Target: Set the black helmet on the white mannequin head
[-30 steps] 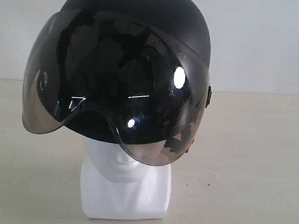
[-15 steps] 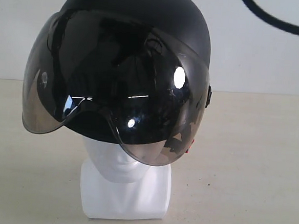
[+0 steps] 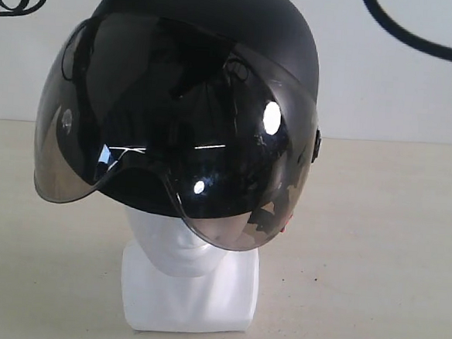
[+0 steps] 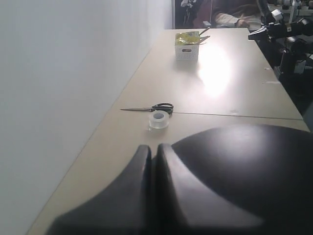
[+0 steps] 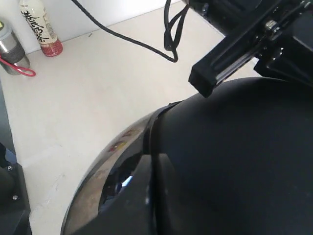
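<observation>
While both sets of fingers are pressed together on nothing, the left pincer (image 4: 152, 193) sits just beside the dome of the black helmet (image 3: 221, 14) and the right pincer (image 5: 152, 196) just above its shell. Matte and rounded, the helmet rests on the white mannequin head (image 3: 170, 247), hiding all but the chin and neck. Its smoky curved visor (image 3: 174, 135) is glossy with bright glints, and its lower edge dips further on the exterior view's right. The head's squarish base (image 3: 190, 299) stands on the beige surface (image 3: 375, 250).

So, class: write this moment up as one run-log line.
state: black helmet seated on white mannequin head | left gripper: jaws shut, empty | right gripper: jaws shut, empty | task: looks done
</observation>
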You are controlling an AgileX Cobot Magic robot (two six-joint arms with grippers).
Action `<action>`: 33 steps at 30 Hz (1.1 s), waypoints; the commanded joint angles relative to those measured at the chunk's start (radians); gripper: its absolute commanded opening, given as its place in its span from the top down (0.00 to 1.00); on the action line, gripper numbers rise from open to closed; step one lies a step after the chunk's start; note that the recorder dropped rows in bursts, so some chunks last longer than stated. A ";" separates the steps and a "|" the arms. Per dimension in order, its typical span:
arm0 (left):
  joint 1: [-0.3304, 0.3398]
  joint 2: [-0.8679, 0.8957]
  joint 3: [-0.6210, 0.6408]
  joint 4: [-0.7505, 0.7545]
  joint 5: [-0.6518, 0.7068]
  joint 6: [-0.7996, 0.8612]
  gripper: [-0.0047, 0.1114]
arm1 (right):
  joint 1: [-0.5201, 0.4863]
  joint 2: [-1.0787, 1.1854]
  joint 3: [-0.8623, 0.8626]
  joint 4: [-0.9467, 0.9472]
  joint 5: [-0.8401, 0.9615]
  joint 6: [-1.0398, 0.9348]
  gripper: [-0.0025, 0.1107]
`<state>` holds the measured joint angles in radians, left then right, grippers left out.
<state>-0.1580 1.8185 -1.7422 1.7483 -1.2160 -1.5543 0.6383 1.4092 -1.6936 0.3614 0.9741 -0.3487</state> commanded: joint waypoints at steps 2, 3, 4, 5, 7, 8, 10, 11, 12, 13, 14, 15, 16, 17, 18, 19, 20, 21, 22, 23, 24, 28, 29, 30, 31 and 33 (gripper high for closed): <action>-0.003 -0.067 0.007 -0.004 -0.005 -0.024 0.92 | -0.001 -0.003 -0.006 -0.015 -0.015 -0.001 0.98; -0.003 -0.083 0.007 -0.004 -0.005 -0.025 0.92 | -0.001 -0.003 -0.006 -0.015 -0.019 -0.001 0.98; -0.003 -0.092 0.007 -0.004 -0.005 -0.029 0.92 | -0.001 -0.003 -0.006 -0.018 -0.019 -0.001 0.98; -0.003 -0.107 0.007 -0.004 -0.005 -0.063 0.92 | -0.001 -0.003 -0.006 -0.018 -0.019 -0.001 0.98; -0.006 -0.126 0.040 -0.004 -0.005 -0.100 0.92 | -0.001 -0.003 -0.006 -0.018 -0.019 -0.001 0.98; -0.006 -0.132 0.069 -0.004 -0.005 -0.098 0.92 | -0.001 -0.003 -0.006 -0.019 -0.019 -0.001 0.98; -0.006 -0.165 0.172 -0.004 -0.005 -0.011 0.92 | -0.001 -0.003 -0.006 -0.019 -0.019 -0.001 0.98; -0.006 -0.171 0.188 -0.004 -0.005 0.014 0.92 | -0.001 -0.003 -0.006 -0.019 -0.019 -0.001 0.98; -0.006 -0.179 0.201 -0.004 -0.005 0.030 0.92 | -0.001 -0.003 -0.006 -0.019 -0.019 -0.001 0.98; -0.006 -0.181 0.210 -0.004 -0.005 0.042 0.92 | -0.001 -0.003 -0.006 -0.014 -0.016 -0.001 0.98; -0.006 -0.181 0.213 -0.004 -0.005 0.045 0.92 | -0.001 -0.001 -0.006 -0.012 -0.014 -0.001 0.98; -0.006 -0.181 0.213 -0.004 -0.005 0.045 0.92 | -0.001 -0.002 -0.004 -0.012 -0.012 0.002 0.98; -0.006 -0.177 0.214 -0.004 -0.005 0.045 0.92 | -0.001 -0.001 -0.004 -0.012 -0.008 0.002 0.98; -0.006 -0.175 0.214 -0.004 -0.005 0.045 0.92 | -0.001 0.004 -0.004 -0.012 -0.004 0.002 0.98; -0.006 -0.172 0.214 -0.004 -0.005 0.037 0.92 | -0.001 0.008 -0.004 -0.012 -0.004 0.002 0.98; -0.006 -0.168 0.216 -0.004 -0.005 0.029 0.92 | -0.001 0.010 -0.004 -0.014 -0.001 0.002 0.98; -0.006 -0.168 0.216 -0.004 -0.005 0.029 0.92 | -0.001 0.022 -0.004 -0.018 0.004 0.002 0.98; -0.006 -0.169 0.217 -0.004 -0.005 0.029 0.92 | -0.001 0.029 -0.004 -0.018 0.012 0.002 0.98; -0.006 -0.169 0.217 -0.004 -0.005 0.029 0.92 | -0.001 0.036 -0.004 -0.018 0.021 0.002 0.98; -0.006 -0.169 0.217 -0.004 -0.005 0.029 0.92 | -0.001 0.044 -0.004 -0.018 0.028 0.002 0.98; -0.006 -0.169 0.219 -0.004 -0.005 0.029 0.92 | -0.001 0.048 -0.004 -0.018 0.032 0.002 0.98; -0.013 -0.169 0.218 -0.017 -0.005 0.032 0.92 | -0.001 0.050 -0.004 -0.027 0.032 0.004 0.98; -0.015 -0.169 0.218 -0.017 -0.005 0.037 0.92 | -0.001 0.050 -0.004 -0.031 0.035 0.006 0.98; -0.023 -0.169 0.218 -0.014 -0.005 0.037 0.92 | -0.001 0.050 -0.004 -0.034 0.043 0.006 0.98; -0.034 -0.169 0.218 -0.004 -0.005 0.037 0.92 | -0.001 0.050 -0.004 -0.034 0.047 0.006 0.98; -0.052 -0.169 0.218 -0.004 -0.005 0.037 0.92 | -0.001 0.050 -0.004 -0.034 0.050 0.006 0.98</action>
<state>-0.1820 1.6427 -1.5320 1.7168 -1.2184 -1.5201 0.6383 1.4598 -1.6936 0.3380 0.9947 -0.3449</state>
